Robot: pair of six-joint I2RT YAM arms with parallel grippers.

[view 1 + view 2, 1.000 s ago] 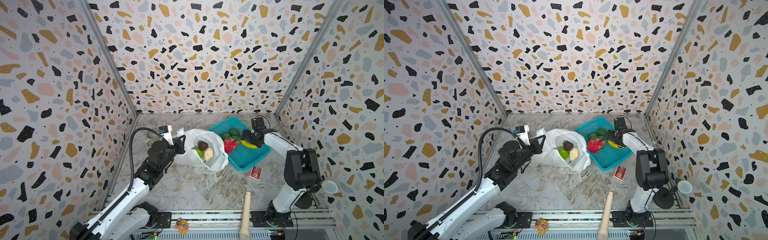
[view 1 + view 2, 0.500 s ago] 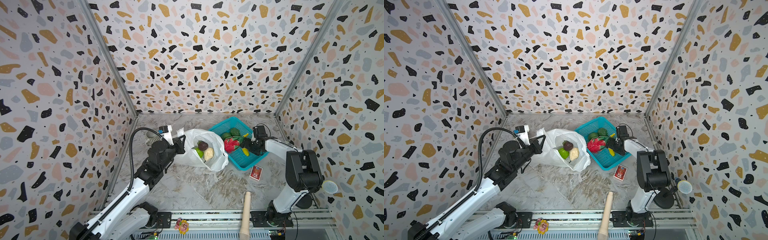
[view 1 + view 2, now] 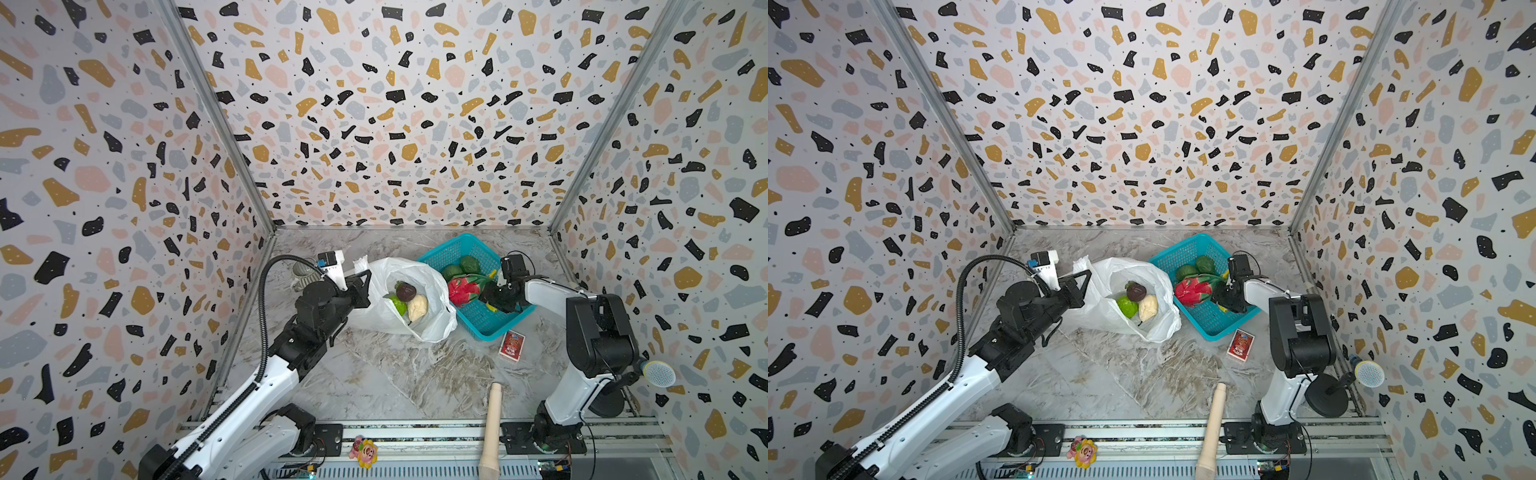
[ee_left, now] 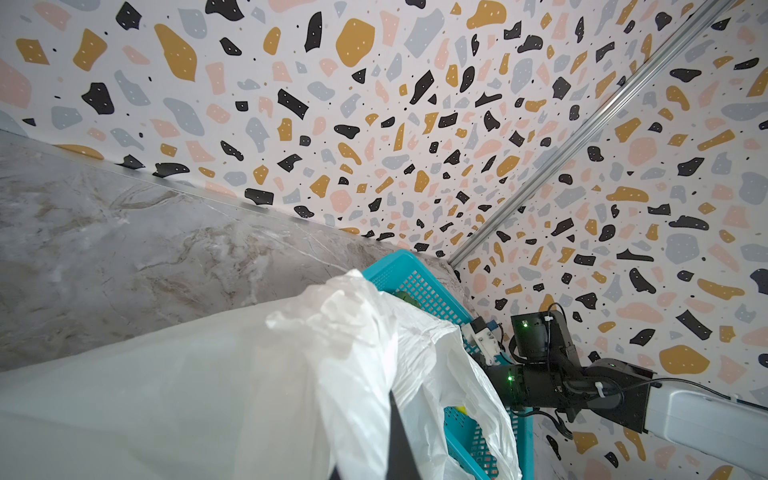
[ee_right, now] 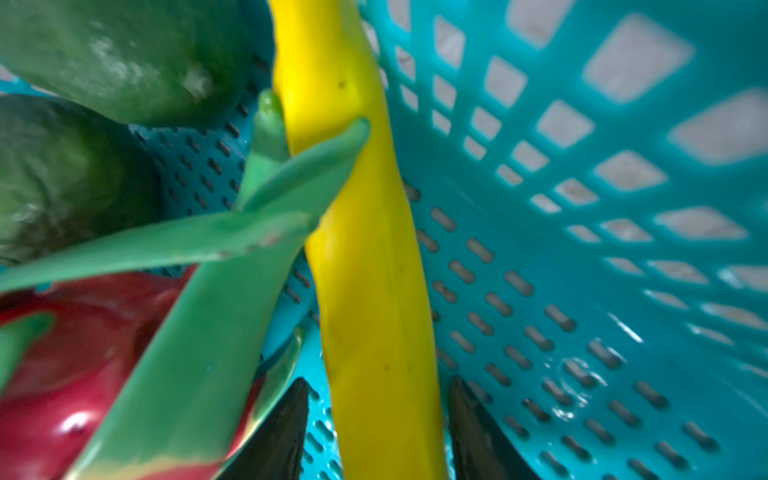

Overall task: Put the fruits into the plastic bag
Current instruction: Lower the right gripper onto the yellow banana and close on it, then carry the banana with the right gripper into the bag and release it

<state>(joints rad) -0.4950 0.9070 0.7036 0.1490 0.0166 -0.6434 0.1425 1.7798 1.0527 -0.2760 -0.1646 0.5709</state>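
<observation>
Banana (image 5: 365,249) lies between the right gripper (image 5: 379,381) jaws, which stand apart with slim gaps on either side. Teal mesh basket (image 5: 552,249) wall is close beside it. Left gripper (image 3: 362,286) is pinched on the plastic bag (image 3: 432,320) rim.

One plastic bag (image 3: 436,328), holding one dark fruit (image 3: 405,291), one lime-green fruit (image 3: 397,304), one cream fruit (image 3: 417,308), one teal basket (image 3: 446,253), holding two dark green fruits (image 3: 470,264) (image 3: 452,272), one dragon fruit (image 3: 462,291), one banana (image 5: 365,291), one red packet (image 3: 512,344), one wooden stick (image 3: 492,424), one flower toy (image 3: 364,448), one microphone (image 3: 658,373), one mug (image 3: 302,272)
</observation>
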